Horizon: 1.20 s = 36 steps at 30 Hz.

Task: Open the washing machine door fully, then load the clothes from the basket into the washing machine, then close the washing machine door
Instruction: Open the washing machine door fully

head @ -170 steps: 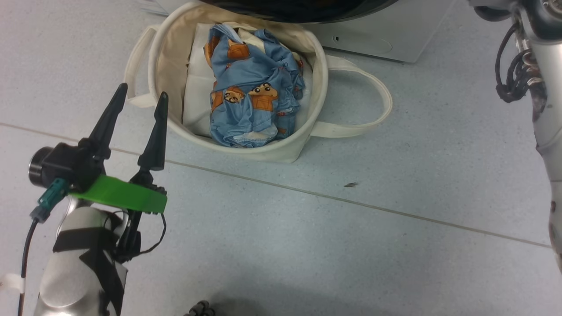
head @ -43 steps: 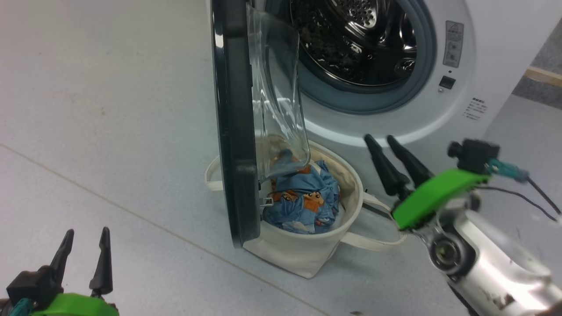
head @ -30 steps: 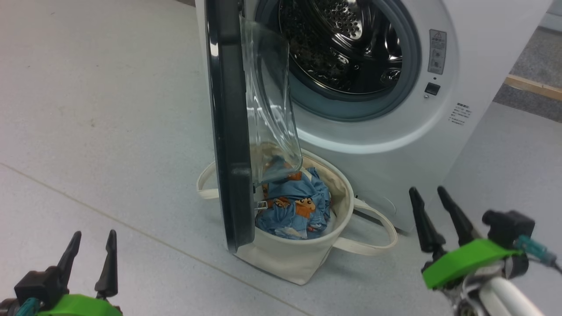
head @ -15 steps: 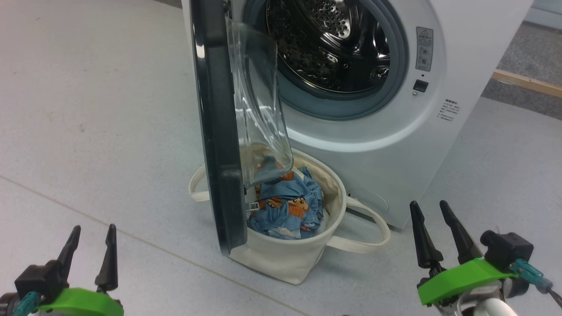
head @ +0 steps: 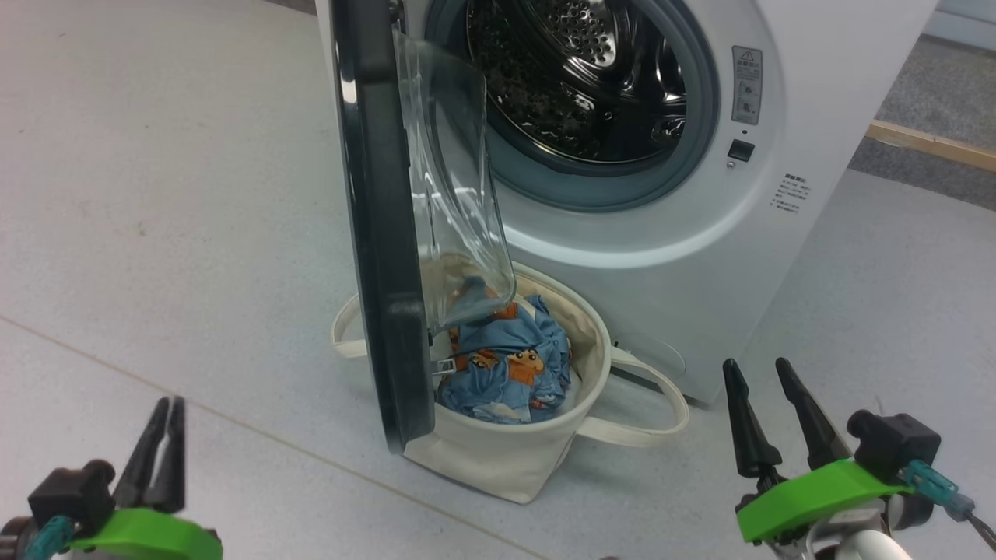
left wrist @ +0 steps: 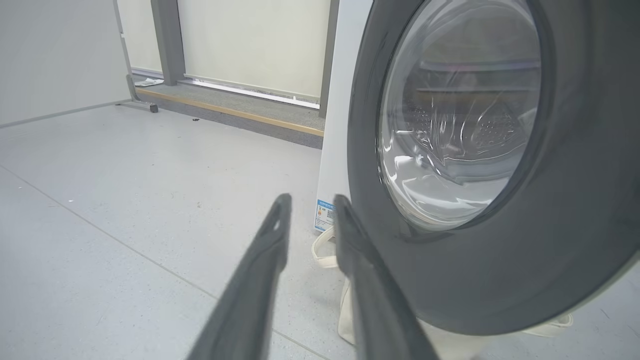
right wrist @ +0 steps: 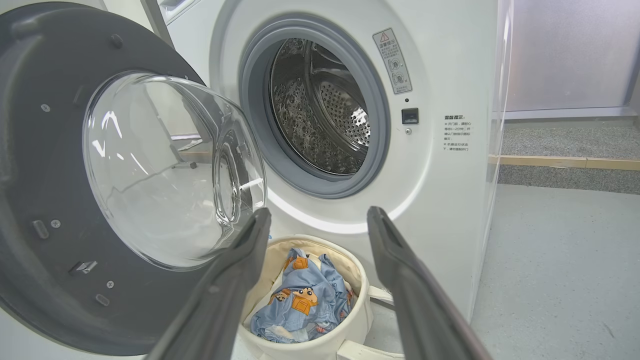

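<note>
The floor (head: 156,194) is pale grey and speckled, with a thin seam (head: 233,420) running across it near the robot. At the far right a wooden strip (head: 926,144) borders a darker grey patch of ground. The left wrist view shows a cream wall (left wrist: 250,45) with grey posts behind the machine.

The washing machine (head: 685,257) stands on the floor at the far centre, with its steel drum (head: 591,78) showing inside the grey rubber ring. A small blue label (left wrist: 324,215) sits low on its left side. The door (head: 373,194) is swung out to the left and shows edge-on from the head, its clear bowl window bulging to the right. Its lower edge lies over the near left rim of the basket (head: 498,459); whether the two touch I cannot tell.

The basket sits on the floor just in front of the machine, below the drum opening. The clothes (head: 506,365), blue with orange-brown bears, lie bunched inside it.

The left gripper (head: 170,402) is at the near left, well above the floor and well apart from the basket. Its fingers are close together with only a narrow gap, and nothing is between them. The right gripper (head: 754,364) is at the near right, beside the machine's right corner. Its fingers are spread wide and it holds and touches nothing. From its wrist, the basket and clothes show between them.
</note>
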Tool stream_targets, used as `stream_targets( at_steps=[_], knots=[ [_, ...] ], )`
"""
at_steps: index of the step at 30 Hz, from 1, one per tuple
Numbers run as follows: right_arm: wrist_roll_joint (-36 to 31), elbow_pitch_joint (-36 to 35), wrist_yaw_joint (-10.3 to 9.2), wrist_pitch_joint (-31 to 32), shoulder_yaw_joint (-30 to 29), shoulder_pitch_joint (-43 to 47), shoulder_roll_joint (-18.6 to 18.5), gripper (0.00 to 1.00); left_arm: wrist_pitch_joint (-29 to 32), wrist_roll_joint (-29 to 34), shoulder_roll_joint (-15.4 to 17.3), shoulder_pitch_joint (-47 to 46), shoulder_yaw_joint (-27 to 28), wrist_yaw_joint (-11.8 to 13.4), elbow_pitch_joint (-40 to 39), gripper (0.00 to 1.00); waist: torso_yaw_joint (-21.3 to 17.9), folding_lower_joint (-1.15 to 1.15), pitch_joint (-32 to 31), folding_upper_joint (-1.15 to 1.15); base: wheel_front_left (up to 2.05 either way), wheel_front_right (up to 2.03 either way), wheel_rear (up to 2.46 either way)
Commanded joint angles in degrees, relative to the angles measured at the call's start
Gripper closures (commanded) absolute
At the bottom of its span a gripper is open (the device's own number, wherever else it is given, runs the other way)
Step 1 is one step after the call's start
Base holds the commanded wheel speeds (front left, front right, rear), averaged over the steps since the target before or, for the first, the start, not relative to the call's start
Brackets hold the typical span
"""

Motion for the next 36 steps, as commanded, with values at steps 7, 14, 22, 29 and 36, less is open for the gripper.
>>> stream_targets(
  at_steps=[7,14,22,29,36],
  knots=[
    [0.0,-1.7,0.03,-0.7,1.6,-1.5,-0.1,0.00,-0.7,-2.3,-1.8,-5.2,0.9,-0.6,-11.0,1.00,-0.5,0.00,0.1,0.00,0.00,0.00,0.00],
    [0.2,-2.4,0.03,-0.7,1.3,-1.4,0.3,0.00,-0.7,-2.2,-6.4,-8.0,-7.1,-1.1,-26.5,1.00,-2.1,0.00,-0.1,0.00,0.00,0.00,0.00],
    [0.3,-2.4,0.03,-0.7,1.3,-1.4,0.3,0.00,-0.4,-1.1,-7.8,-6.1,-18.2,-1.1,-31.3,1.00,-5.2,0.00,0.2,0.00,0.00,0.00,0.00],
    [0.5,-2.0,0.03,-0.7,1.5,-1.5,0.0,0.00,2.8,-4.1,-8.1,-6.4,-21.8,1.0,-22.6,1.00,-7.1,0.00,0.4,0.00,0.00,0.00,0.00],
    [0.9,-1.7,0.03,-0.7,1.7,-1.5,-0.1,0.00,3.6,-5.3,-8.1,-7.8,-21.9,4.5,-14.8,1.00,-7.6,0.00,0.6,0.00,0.00,0.00,0.00]
  ],
)
